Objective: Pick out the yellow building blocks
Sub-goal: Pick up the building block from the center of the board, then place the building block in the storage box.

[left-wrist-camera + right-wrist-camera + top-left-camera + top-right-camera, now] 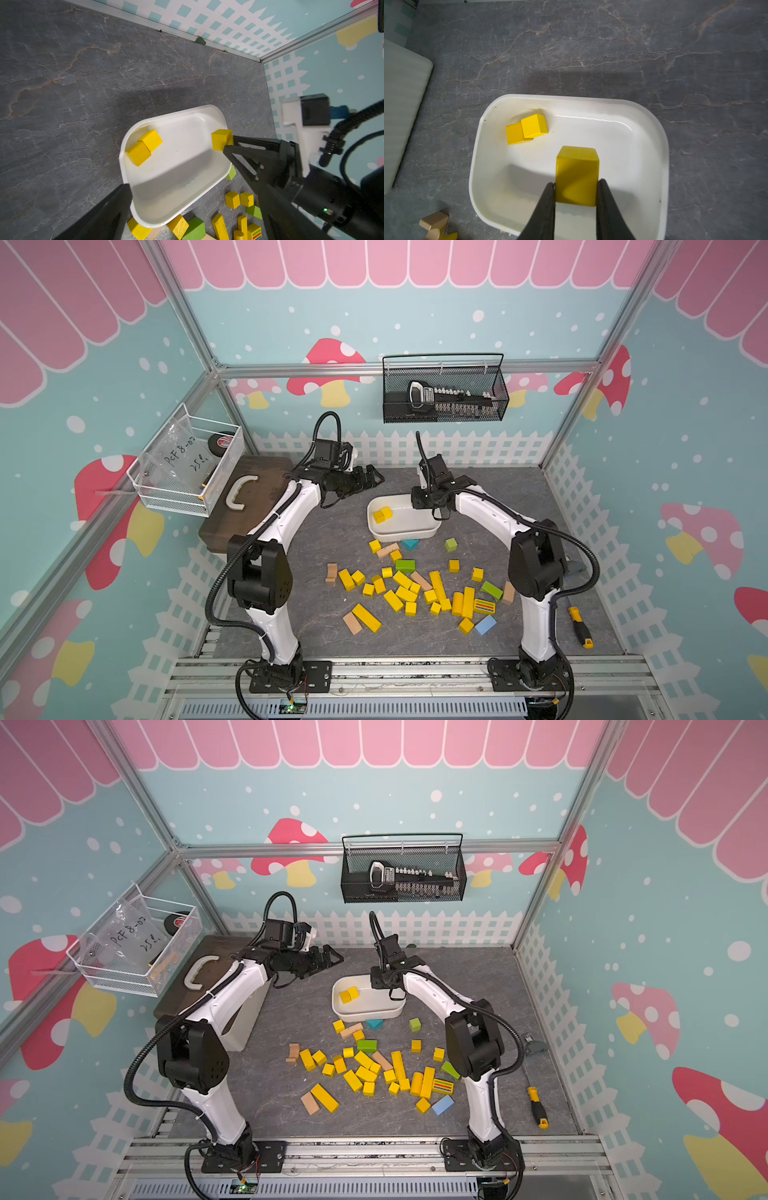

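Barely begun: two yellow cubes [533, 125] lie in the white tub [612, 143], the right tool [576, 182] clamps a third cube [577, 166] above it, the left tool [372, 477] gapes empty, and most yellow building blocks [405, 593] litter the tabletop [519, 497] toward its near edge.

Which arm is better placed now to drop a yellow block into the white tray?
Right. The right tool grips a yellow block above the white tray; the left tool is open and empty.
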Available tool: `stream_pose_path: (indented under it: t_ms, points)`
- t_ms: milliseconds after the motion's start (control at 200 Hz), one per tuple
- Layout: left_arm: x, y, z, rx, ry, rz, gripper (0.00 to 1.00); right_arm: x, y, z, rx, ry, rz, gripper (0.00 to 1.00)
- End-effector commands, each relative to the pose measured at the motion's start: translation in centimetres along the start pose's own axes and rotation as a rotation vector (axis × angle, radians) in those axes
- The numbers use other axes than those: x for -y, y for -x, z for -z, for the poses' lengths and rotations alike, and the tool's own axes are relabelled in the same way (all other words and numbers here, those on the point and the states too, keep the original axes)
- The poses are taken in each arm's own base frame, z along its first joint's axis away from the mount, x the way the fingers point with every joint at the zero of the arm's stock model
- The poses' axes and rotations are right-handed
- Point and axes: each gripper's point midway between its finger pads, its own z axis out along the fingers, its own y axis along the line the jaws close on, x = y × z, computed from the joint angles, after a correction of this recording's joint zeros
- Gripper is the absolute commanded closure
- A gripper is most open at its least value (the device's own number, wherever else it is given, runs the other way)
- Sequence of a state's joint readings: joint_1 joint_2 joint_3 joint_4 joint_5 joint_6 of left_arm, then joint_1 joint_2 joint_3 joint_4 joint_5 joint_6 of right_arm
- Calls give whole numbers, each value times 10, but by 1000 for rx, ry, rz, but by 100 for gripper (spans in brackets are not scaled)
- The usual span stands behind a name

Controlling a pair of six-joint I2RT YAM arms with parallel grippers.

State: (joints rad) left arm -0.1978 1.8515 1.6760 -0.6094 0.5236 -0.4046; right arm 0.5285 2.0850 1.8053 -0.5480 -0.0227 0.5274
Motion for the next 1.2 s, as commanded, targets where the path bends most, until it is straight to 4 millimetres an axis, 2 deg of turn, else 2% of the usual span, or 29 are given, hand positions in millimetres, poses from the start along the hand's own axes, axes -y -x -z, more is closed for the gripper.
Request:
stream_pose_path:
  t_ms: [0,125,270,505,951,1086,1196]
  points:
    - [0,-1,1,-3,6,-16,0,-13,-2,-16,-38,27,-5,89]
    - [1,0,2,-3,4,-11,0,-26,4,-38,-38,46,15,88]
    - [3,1,4,1,-4,-12,0,-31,6,-63,-67,32,42,88]
    - [0,5,8,9,-7,1,0,-36,6,-84,-81,20,56,88]
    - [0,8,11,19,-20,9,0,-42,-5,-102,-97,22,56,87]
    - [0,8,12,20,-19,11,0,-47,-3,-101,-90,35,57,80]
    - [0,9,12,22,-20,11,0,-48,-2,-100,-88,39,55,69]
